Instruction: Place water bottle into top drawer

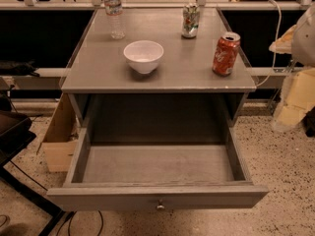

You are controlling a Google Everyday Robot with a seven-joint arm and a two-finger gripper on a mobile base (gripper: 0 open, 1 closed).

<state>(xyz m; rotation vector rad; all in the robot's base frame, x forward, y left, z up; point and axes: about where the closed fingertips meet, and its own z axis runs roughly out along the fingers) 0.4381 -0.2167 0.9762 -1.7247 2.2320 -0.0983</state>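
The water bottle [114, 11] is clear and ribbed with a reddish-white label. It stands upright at the back left of the grey cabinet top [98, 68]. The top drawer [98, 196] is pulled fully out below the top. Its inside shows nothing in it, and a small round knob [160, 205] sits at the centre of its front panel. My gripper [291, 107] is a pale cream shape at the right edge of the view. It hangs beside the cabinet's right side, far from the bottle, and holds nothing that I can see.
A white bowl [143, 56] stands at the middle of the cabinet top. A green-white can [190, 20] is at the back right and a red soda can [226, 53] is near the right edge. A cardboard box [59, 141] sits on the floor to the left.
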